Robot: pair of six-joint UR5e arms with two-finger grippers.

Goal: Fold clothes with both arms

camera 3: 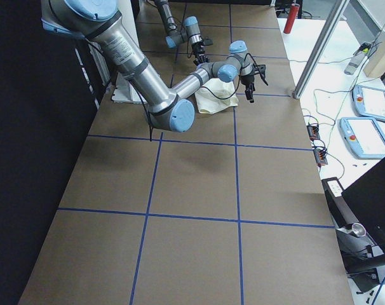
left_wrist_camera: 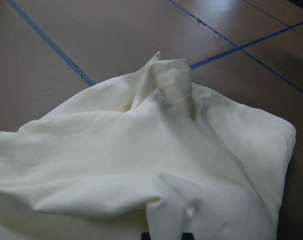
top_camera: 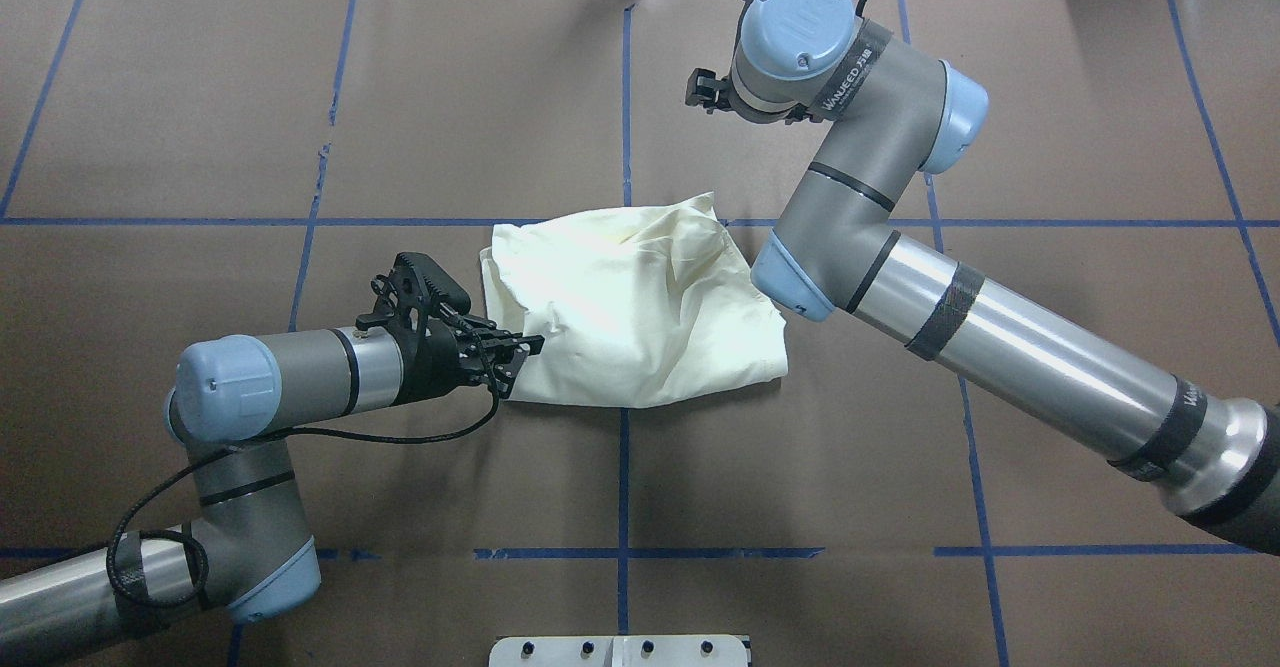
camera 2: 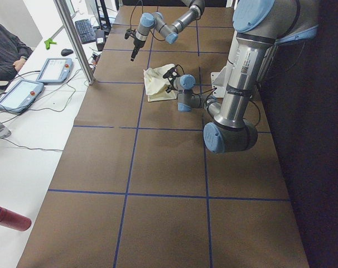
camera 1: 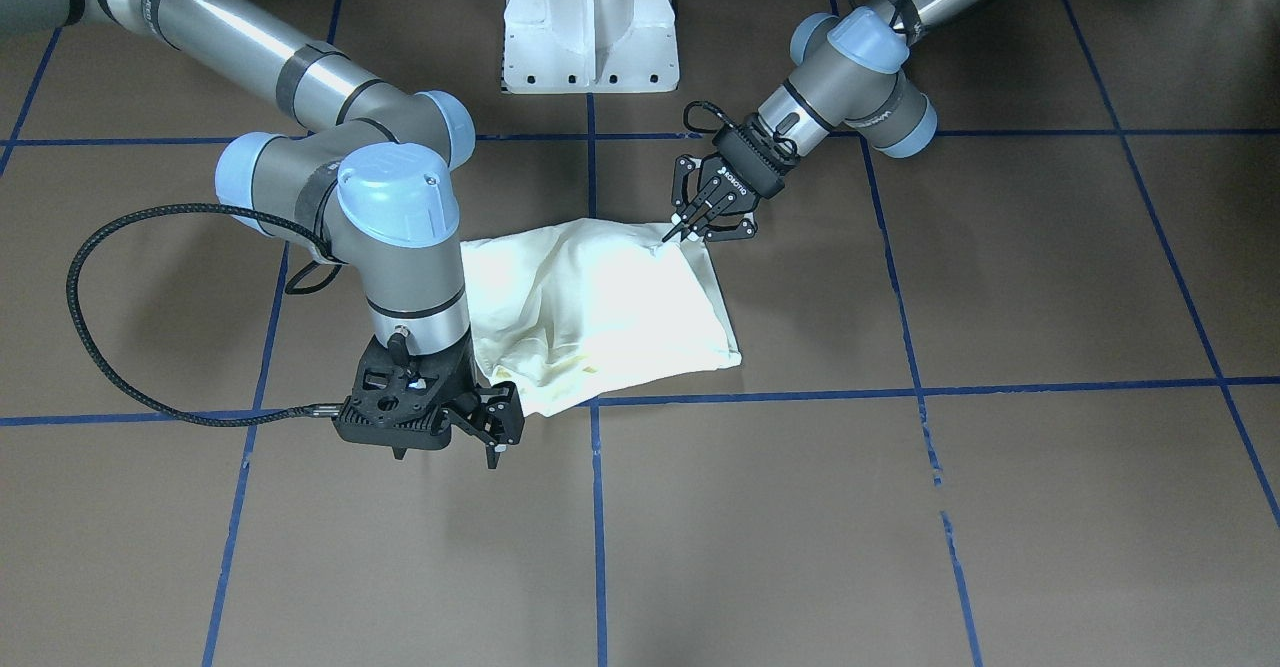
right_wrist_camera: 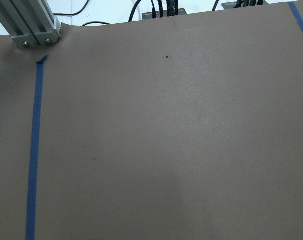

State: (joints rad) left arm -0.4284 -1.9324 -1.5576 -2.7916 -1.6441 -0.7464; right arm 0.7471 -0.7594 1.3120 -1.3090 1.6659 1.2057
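Near the middle of the tabletop (top_camera: 300, 97), left claw (camera 1: 685, 230) clenched on a pinch of cream cloth, at the edge of the T-shirt (top_camera: 640, 317) facing the tabletop's left end, fingertips close together on the fold. Behind it, left arm (top_camera: 300, 377) low and nearly level, reaching in from the near-left corner, black cable (top_camera: 420, 437) looped beside the wrist.

T-shirt bunched into a rough rectangle, plain cream side up, creased, one ridge of cloth standing in a peak in the left wrist view. About halfway between the robot's edge and the far edge, over a crossing of blue tape lines (top_camera: 625, 147).

Toward the far edge, right claw (camera 1: 495, 447) pointing straight down over bare brown tabletop, apart from the cloth; fingers spread wide open. Right arm (top_camera: 1000, 337) bent, wrist joints above the shirt's right-hand edge, long silver tube running back toward the near-right corner.

White pedestal base (camera 1: 590, 27) at the middle of the robot's edge.
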